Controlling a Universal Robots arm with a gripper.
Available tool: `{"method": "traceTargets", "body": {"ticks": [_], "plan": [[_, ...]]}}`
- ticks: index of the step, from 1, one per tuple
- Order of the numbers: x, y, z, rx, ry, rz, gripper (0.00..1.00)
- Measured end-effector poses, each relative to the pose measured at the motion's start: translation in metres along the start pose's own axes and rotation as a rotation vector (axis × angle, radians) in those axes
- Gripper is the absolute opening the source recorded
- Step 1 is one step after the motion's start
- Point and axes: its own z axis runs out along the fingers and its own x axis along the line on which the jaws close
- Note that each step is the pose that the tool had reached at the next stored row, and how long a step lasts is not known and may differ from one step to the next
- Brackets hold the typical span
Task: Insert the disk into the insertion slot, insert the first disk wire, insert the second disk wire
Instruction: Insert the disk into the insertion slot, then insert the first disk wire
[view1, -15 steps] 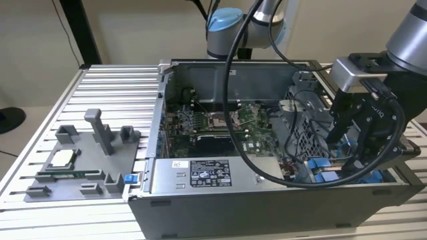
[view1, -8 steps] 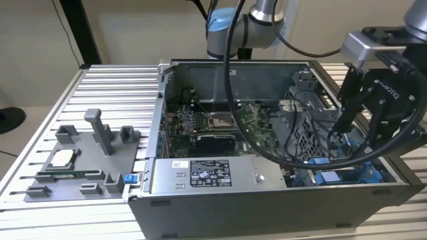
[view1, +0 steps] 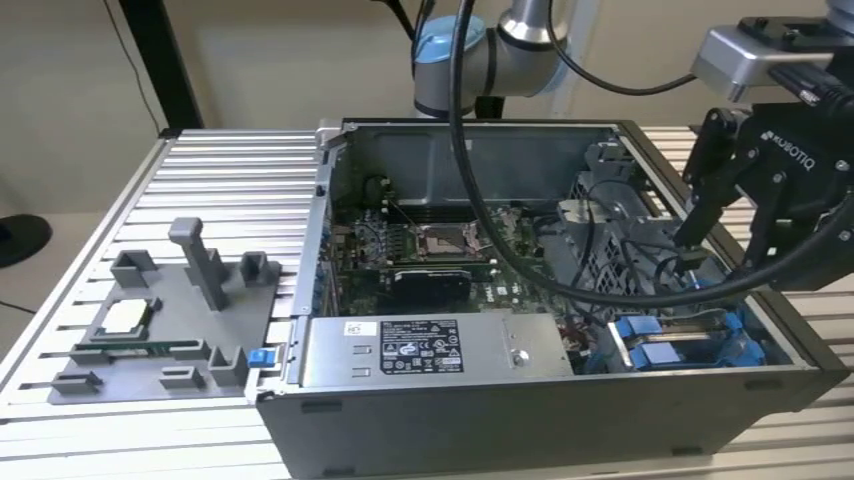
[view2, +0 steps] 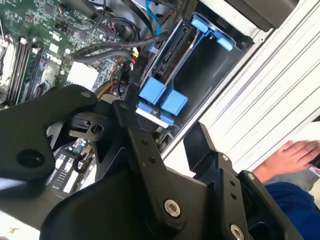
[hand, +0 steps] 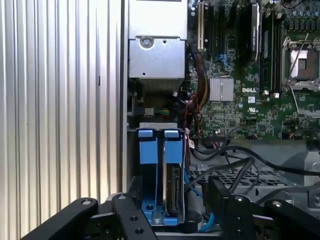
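The gripper (hand: 169, 200) hangs over the corner of the case (view1: 534, 420) where the drive bay (view2: 210, 75) is. Its two black fingers (hand: 127, 215) stand wide apart and have hold of nothing. In both wrist views they are on either side of the bay, above it and not touching it.

The disk (hand: 174, 190) sits on its edge inside the bay, already in the slot, in its blue carrier (hand: 150, 150). The two blue tabs of the carrier stand up side by side at the end of the bay toward the middle of the case. A thin blue cable (hand: 192, 186) and some black cables (hand: 235, 167) run just beside the disk, further inside the case. I cannot tell whether any cable is plugged into the disk.

Deeper in the case is the green board (hand: 235, 110) with an open socket (view1: 441, 240). The grey power supply (view1: 414, 350) lies along the case wall, beside the bay.

The case stands on a ribbed metal table (view1: 227, 170). Outside the case, on the side far from the bay, a grey fixture (view1: 174, 330) lies on the table. Behind the case rises the arm (view1: 447, 45). In the second wrist view a person's hand (view2: 292, 155) with a blue sleeve (view2: 290, 200) is past the table edge, well apart from the case.
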Motion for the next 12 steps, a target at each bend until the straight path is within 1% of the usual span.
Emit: {"method": "traceTargets", "body": {"ticks": [1,3,5,6,7,8,12], "plan": [[-0.0011,0.0000,0.0006,0.0061,-0.0002,-0.002,1.00],[-0.0028,0.0000,0.0012,0.0250,-0.0002,-0.005,1.00],[-0.0042,0.0000,0.0016,0.0458,-0.0004,-0.009,1.00],[-0.0046,0.0000,0.0019,0.0551,-0.0004,-0.010,1.00],[-0.0048,0.0000,0.0023,0.0627,-0.0005,-0.010,1.00],[-0.0049,-0.0001,0.0030,0.0677,-0.0006,-0.010,1.00],[-0.0049,-0.0001,0.0034,0.0691,-0.0006,-0.010,1.00]]}}
